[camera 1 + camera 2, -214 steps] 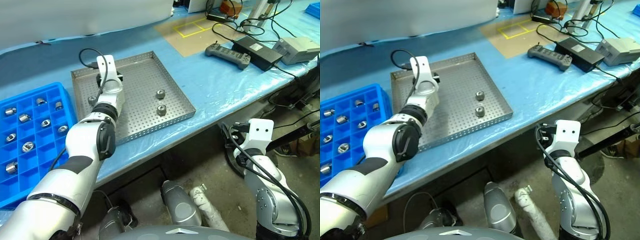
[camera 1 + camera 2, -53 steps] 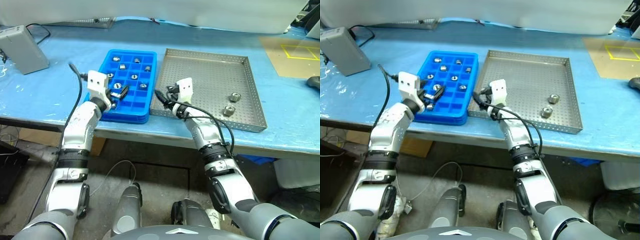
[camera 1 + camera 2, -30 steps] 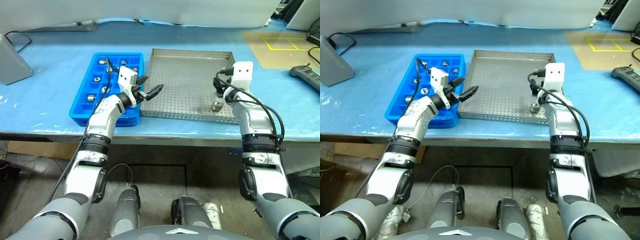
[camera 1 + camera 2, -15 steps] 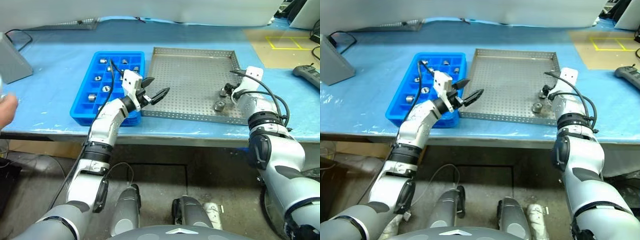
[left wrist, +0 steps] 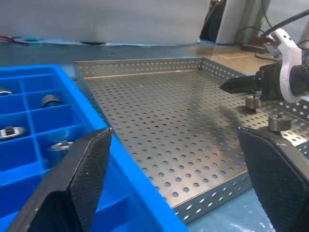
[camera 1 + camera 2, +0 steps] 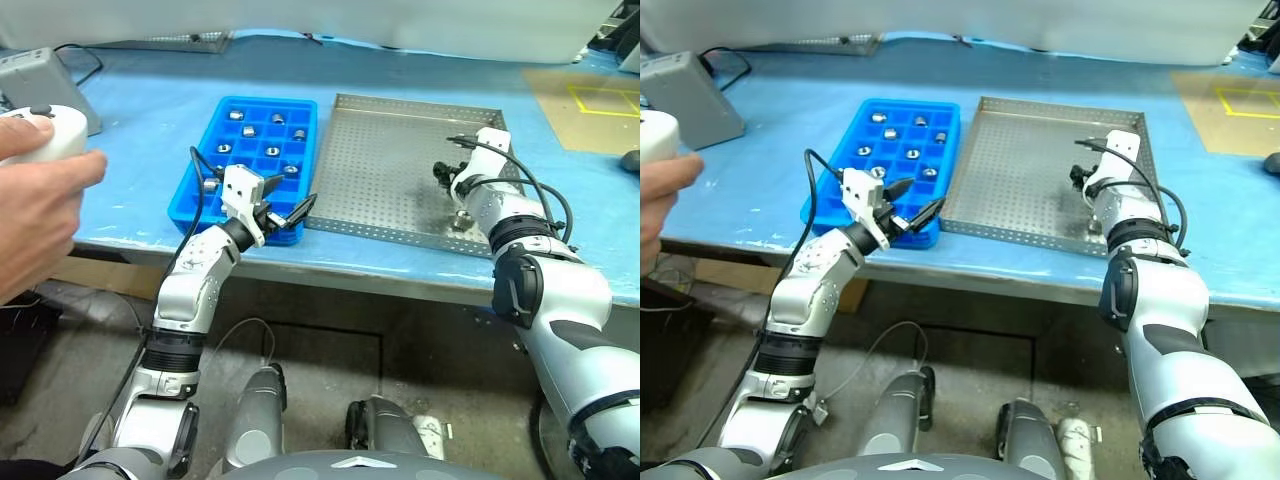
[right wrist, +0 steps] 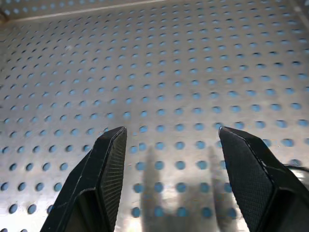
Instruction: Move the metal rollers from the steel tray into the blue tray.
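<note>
My left pincer is spread wide with nothing between its black fingers, hanging over the near right corner of the bright blue rectangular plastic tray with its grid of square compartments. My right pincer is spread too and holds nothing; its wrist view shows both fingers parted over bare perforated floor. It sits low over the right side of the large square grey steel tray with its perforated floor and low walls.

Two small silvery metal rollers are left in the steel tray, close together near its right wall. One lies just beside the right pincer's tips; I can't tell whether they touch. The other lies nearer the tray's front wall.

The blue tray sits just left of the steel tray, edges close, with several rollers in separate compartments.

Both trays rest on the counter covered in blue sheeting. A person's hand holding a white rounded device is at the left edge. A grey box stands at the far left.
</note>
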`<state>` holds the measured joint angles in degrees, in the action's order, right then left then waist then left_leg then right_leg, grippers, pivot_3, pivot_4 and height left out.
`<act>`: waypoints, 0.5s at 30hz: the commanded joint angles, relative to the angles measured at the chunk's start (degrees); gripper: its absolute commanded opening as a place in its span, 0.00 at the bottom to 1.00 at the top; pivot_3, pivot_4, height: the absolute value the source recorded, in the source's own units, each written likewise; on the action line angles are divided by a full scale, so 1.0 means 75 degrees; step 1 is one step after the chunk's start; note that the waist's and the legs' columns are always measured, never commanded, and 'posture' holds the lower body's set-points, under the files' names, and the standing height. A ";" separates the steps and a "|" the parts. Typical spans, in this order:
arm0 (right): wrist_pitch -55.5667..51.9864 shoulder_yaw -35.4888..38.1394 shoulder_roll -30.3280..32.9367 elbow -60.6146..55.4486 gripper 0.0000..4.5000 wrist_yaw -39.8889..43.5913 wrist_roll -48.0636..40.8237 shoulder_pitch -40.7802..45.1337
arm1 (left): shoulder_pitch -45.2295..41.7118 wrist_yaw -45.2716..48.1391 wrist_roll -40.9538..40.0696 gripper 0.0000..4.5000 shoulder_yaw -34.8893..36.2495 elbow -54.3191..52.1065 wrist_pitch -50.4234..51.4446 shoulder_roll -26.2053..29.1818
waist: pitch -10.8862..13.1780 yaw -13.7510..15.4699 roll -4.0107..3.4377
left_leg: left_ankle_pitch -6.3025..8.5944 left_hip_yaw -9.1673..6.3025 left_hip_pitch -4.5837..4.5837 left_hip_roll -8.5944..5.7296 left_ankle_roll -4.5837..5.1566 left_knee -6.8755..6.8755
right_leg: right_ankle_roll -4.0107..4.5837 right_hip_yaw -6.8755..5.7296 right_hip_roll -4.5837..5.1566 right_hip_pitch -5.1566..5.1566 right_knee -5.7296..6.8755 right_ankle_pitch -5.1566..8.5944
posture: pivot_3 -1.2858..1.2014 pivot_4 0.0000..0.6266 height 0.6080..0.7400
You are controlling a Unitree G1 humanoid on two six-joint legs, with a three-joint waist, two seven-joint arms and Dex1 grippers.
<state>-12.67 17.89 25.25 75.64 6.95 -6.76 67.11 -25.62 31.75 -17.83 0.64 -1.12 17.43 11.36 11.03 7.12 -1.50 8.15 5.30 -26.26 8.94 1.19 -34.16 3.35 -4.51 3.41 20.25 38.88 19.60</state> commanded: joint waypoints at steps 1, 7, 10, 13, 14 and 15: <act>0.0259 -0.0217 0.0126 -0.0055 0.70 -0.0276 0.0303 -0.0042 | 0.0132 -0.0149 -0.0116 0.97 0.0130 -0.0513 0.0046 0.0076 | 0.0000 0.0114 -0.0001 | 0.0000 0.0000 -0.0008 -0.0001 0.0000 0.0000 | -0.0003 0.0000 0.0001 0.0006 -0.0001 -0.0001 | 0.63 0.24 1.00; 0.1037 -0.0595 0.0343 -0.0221 0.70 -0.0293 0.0716 0.0087 | 0.0071 -0.0362 -0.0218 0.97 0.0259 -0.0452 0.0142 0.0085 | -0.0001 0.0232 -0.0002 | -0.0006 0.0000 -0.0063 0.0000 -0.0009 -0.0006 | -0.0034 0.0000 0.0000 0.0061 0.0010 -0.0019 | 0.62 0.24 1.00; 0.1319 -0.0518 0.0419 -0.0286 0.70 -0.0215 0.0631 0.0053 | -0.0138 -0.0250 -0.0340 0.97 0.0226 -0.0392 0.0256 0.0138 | -0.0001 0.0229 -0.0002 | -0.0017 -0.0003 -0.0110 -0.0002 -0.0023 -0.0025 | -0.0040 0.0000 0.0000 0.0105 0.0029 -0.0023 | 0.61 0.24 1.00; 0.1361 -0.0589 0.0509 -0.0291 0.70 -0.0270 0.0709 -0.0046 | -0.0289 -0.0063 -0.0498 0.97 0.0276 -0.0337 0.0378 0.0215 | -0.0001 0.0212 -0.0002 | -0.0018 -0.0002 -0.0113 0.0000 -0.0024 -0.0032 | -0.0042 0.0003 0.0000 0.0112 0.0041 -0.0024 | 0.61 0.24 1.00; 0.1317 -0.0589 0.0555 -0.0278 0.70 -0.0356 0.0727 -0.0065 | -0.0345 -0.0050 -0.0518 0.97 0.0306 -0.0274 0.0388 0.0235 | -0.0001 0.0209 -0.0003 | -0.0018 -0.0001 -0.0113 0.0001 -0.0025 -0.0032 | -0.0042 0.0004 -0.0001 0.0113 0.0046 -0.0024 | 0.61 0.24 1.00; 0.1245 -0.0603 0.0619 -0.0252 0.70 -0.0506 0.0775 -0.0087 | -0.0412 -0.0054 -0.0536 0.97 0.0343 -0.0181 0.0406 0.0240 | -0.0001 0.0203 -0.0003 | -0.0018 -0.0001 -0.0111 0.0001 -0.0025 -0.0032 | -0.0042 0.0004 -0.0001 0.0114 0.0049 -0.0024 | 0.61 0.24 1.00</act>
<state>-3.79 13.56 28.13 75.51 4.52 -1.40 66.28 -27.68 30.98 -20.82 2.05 -2.34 20.51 12.44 11.03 8.64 -1.52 8.01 5.30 -27.09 8.96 1.00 -34.40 3.03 -4.48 3.40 21.11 39.27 19.43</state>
